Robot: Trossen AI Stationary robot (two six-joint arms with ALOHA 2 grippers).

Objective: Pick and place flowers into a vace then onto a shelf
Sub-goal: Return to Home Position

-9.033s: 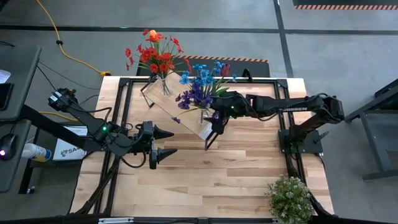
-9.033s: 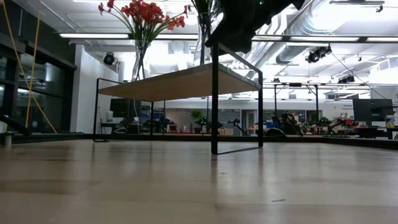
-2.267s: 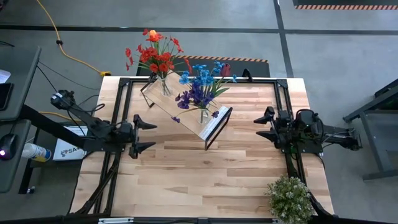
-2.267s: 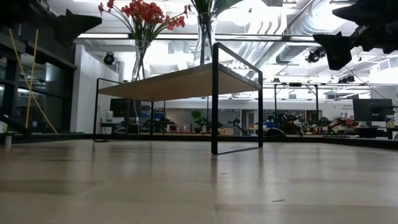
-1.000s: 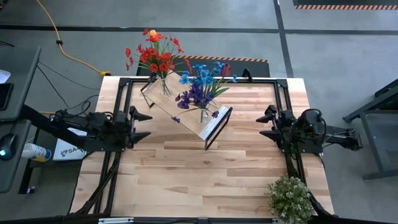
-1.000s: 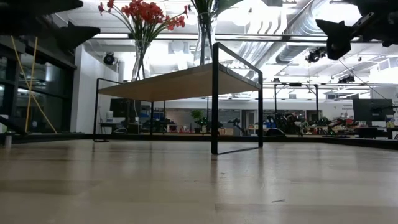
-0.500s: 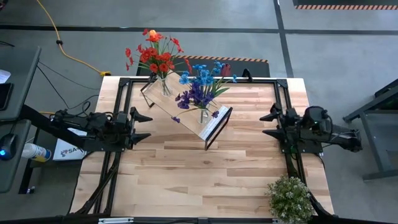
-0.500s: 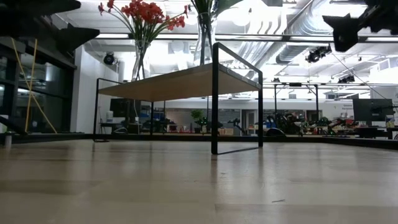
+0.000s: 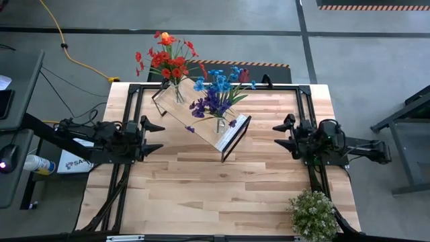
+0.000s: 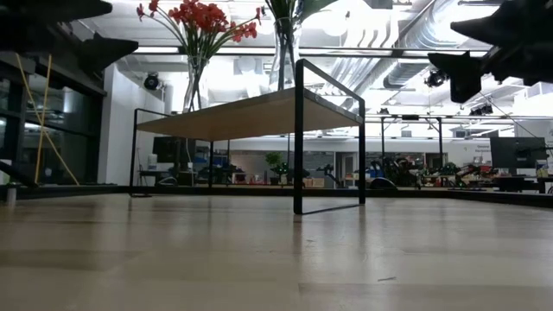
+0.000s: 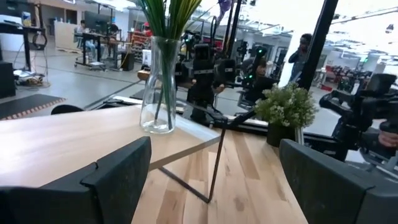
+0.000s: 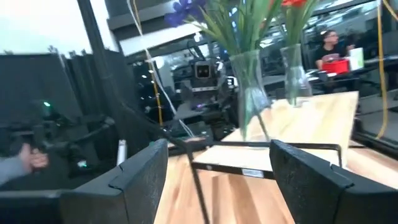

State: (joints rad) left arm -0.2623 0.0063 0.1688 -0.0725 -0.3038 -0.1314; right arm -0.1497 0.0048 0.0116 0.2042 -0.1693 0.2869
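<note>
The shelf (image 9: 201, 115), a light board with black frame ends, stands slantwise on the table's far middle. Two glass vases stand by their bases on its board. One (image 9: 177, 93) holds the red and orange flowers (image 9: 166, 59); the other (image 9: 220, 124) holds the blue and purple flowers (image 9: 218, 91). My left gripper (image 9: 161, 136) hovers open at the table's left, pointing at the shelf. My right gripper (image 9: 276, 135) hovers open at the table's right, also facing the shelf. Nothing lies between the fingers of either. The left wrist view shows a vase (image 11: 158, 87) on the board (image 11: 74, 140).
A bushy pale green plant (image 9: 312, 215) sits at the table's near right corner. Black frame rails (image 9: 132, 154) run along the table's left, far and right sides. Bare wood (image 9: 215, 188) lies in front of the shelf. People (image 11: 301, 53) are in the room beyond.
My right gripper has drawn back a little toward the table's right edge, its fingers still apart. The shelf, vases and flowers have stayed put.
</note>
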